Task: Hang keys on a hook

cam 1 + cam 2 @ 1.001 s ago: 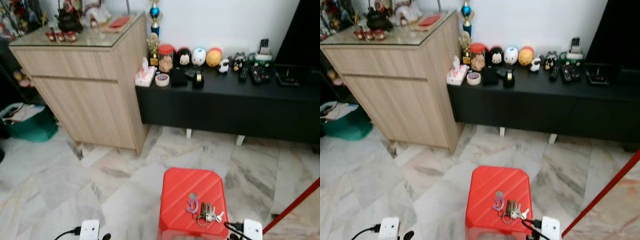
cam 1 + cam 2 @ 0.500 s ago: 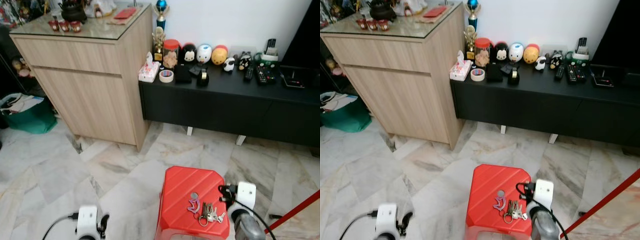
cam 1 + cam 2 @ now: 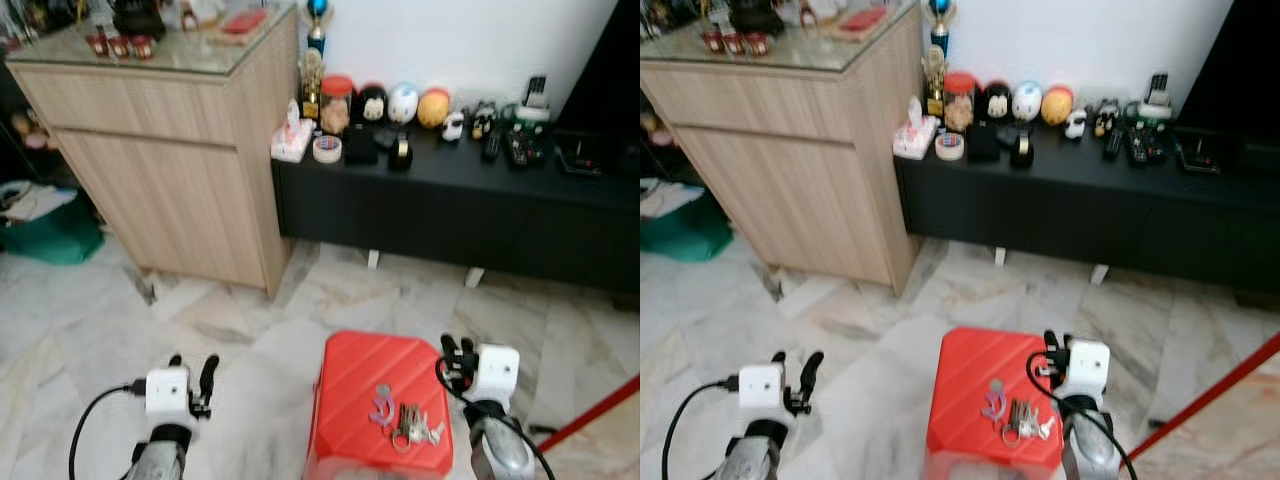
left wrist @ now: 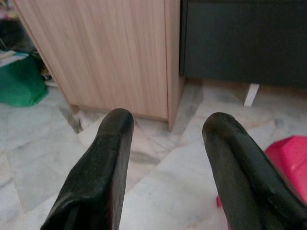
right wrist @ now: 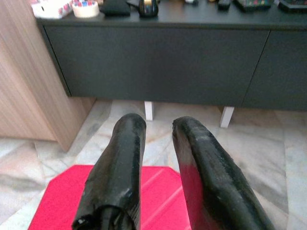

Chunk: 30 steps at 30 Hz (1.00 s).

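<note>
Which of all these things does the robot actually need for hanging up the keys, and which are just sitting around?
Needed for the job:
- keys on the red stool
- right gripper, beside the stool
- left gripper, open

Just sitting around:
- wooden cabinet
- black bench with toy heads, tape roll, remotes
- green bag

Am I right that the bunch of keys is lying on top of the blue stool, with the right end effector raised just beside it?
Not quite: the stool is red, not blue, as the left eye view shows. The rest holds: the keys lie on top of it, and the right end effector is raised just beside it, at the stool's right edge.
</note>
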Tool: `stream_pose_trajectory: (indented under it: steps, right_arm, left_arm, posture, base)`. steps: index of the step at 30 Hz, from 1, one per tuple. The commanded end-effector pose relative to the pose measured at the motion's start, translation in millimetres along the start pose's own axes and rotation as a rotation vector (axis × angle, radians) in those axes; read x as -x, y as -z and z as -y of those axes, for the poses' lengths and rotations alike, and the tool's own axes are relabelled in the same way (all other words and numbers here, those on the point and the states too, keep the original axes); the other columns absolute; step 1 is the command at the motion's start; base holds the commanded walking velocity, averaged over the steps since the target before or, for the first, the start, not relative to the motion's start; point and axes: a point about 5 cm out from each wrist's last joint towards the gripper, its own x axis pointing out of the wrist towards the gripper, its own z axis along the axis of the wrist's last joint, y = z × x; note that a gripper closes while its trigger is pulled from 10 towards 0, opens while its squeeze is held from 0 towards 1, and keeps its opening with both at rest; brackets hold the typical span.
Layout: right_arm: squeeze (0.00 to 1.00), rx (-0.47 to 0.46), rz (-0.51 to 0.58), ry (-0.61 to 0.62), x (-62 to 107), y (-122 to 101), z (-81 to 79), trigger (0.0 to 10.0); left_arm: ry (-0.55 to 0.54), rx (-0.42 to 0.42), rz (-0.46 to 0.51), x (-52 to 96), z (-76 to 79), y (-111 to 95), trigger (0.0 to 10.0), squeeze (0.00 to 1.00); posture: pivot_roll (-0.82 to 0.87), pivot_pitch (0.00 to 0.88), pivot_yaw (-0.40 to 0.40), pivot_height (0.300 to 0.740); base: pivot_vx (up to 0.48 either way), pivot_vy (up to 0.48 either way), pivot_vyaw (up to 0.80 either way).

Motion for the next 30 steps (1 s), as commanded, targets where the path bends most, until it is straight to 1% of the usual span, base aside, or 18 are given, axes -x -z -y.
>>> stream_pose_trajectory:
  steps: [1,4,5,6,10,13,17,19,21,22,23,24,26,30]
  right_arm:
    - [0.0,0.007,0.019,-0.015,0.8,-2.0,-4.5,10.0]
    - [0.0,0.009,0.018,-0.028,1.2,-2.5,-8.1,10.0]
    - [0.0,0.012,0.021,-0.034,0.9,-4.1,-9.1,10.0]
    - [0.0,0.015,0.031,-0.04,-1.2,-9.6,-9.1,10.0]
    - [0.0,0.016,0.05,-0.045,-2.5,-16.1,-8.2,10.0]
    - [0.0,0.017,0.059,-0.051,-4.3,-20.0,-7.5,10.0]
    - [0.0,0.015,0.057,-0.041,-4.9,-20.8,-6.7,10.0]
    - [0.0,0.001,0.048,-0.028,-4.6,-19.3,-9.7,10.0]
    - [0.0,-0.004,0.044,-0.026,-4.1,-18.2,-12.0,10.0]
    - [0.0,-0.01,0.033,-0.019,-4.0,-16.6,-14.7,10.0]
    - [0.0,-0.01,0.033,-0.019,-4.0,-16.6,-14.7,10.0]
    - [0.0,-0.013,0.009,-0.014,-4.5,-13.6,-17.6,10.0]
    - [0.0,-0.019,-0.013,-0.008,-5.6,-11.6,-20.3,10.0]
    - [0.0,-0.014,-0.024,0.015,-5.4,-10.0,-17.6,10.0]
  left_arm:
    - [-0.022,0.016,0.022,2.5,-1.1,-2.4,10.0,0.0]
    - [-0.031,0.025,0.035,8.6,0.8,-5.3,10.0,0.0]
    - [-0.034,0.031,0.033,12.2,2.3,-5.4,10.0,0.0]
    - [-0.037,0.038,0.028,19.2,5.7,-4.4,10.0,0.0]
    - [-0.049,0.048,0.024,25.4,7.4,-3.7,10.0,0.0]
    - [-0.055,0.051,0.028,27.1,8.6,-6.9,10.0,0.0]
    - [-0.061,0.049,0.026,27.9,6.5,-9.3,10.0,0.0]
    - [-0.061,0.042,0.024,28.5,1.7,-10.9,10.0,0.0]
    - [-0.059,0.033,0.02,28.6,-0.6,-11.0,10.0,0.0]
    - [-0.06,0.025,0.012,27.3,-3.5,-11.3,10.0,0.0]
    - [-0.06,0.025,0.012,27.3,-3.5,-11.3,10.0,0.0]
    - [-0.057,0.02,0.007,24.8,-5.5,-11.6,10.0,0.0]
    - [-0.036,0.013,0.01,18.5,-3.6,-14.8,10.0,0.0]
    - [-0.026,0.02,0.013,10.9,-0.8,-18.3,10.0,0.0]
  posture:
    - [0.04,0.052,-0.05,0.74]
    - [0.04,0.053,-0.061,0.74]
    - [0.05,0.06,-0.068,0.74]
    - [0.05,0.064,-0.079,0.74]
    - [0.06,0.064,-0.088,0.74]
    - [0.07,0.074,-0.092,0.74]
    - [0.08,0.083,-0.086,0.74]
    - [0.08,0.082,-0.067,0.74]
    - [0.08,0.082,-0.067,0.74]
    - [0.08,0.08,-0.052,0.74]
    - [0.08,0.08,-0.052,0.74]
    - [0.07,0.077,-0.044,0.74]
    - [0.07,0.08,-0.032,0.74]
    - [0.05,0.075,-0.021,0.726]
  base:
    - [0.0,0.0,0.0]
    - [0.0,0.0,0.0]
    - [0.0,0.0,0.0]
    - [0.0,0.0,0.0]
    - [0.0,0.0,0.0]
    - [0.0,0.0,0.0]
    - [0.0,0.0,0.0]
    - [0.0,0.0,0.0]
    - [0.0,0.0,0.0]
    - [0.0,0.0,0.0]
    - [0.0,0.0,0.0]
    - [0.0,0.0,0.0]
    - [0.0,0.0,0.0]
    - [0.0,0.0,0.0]
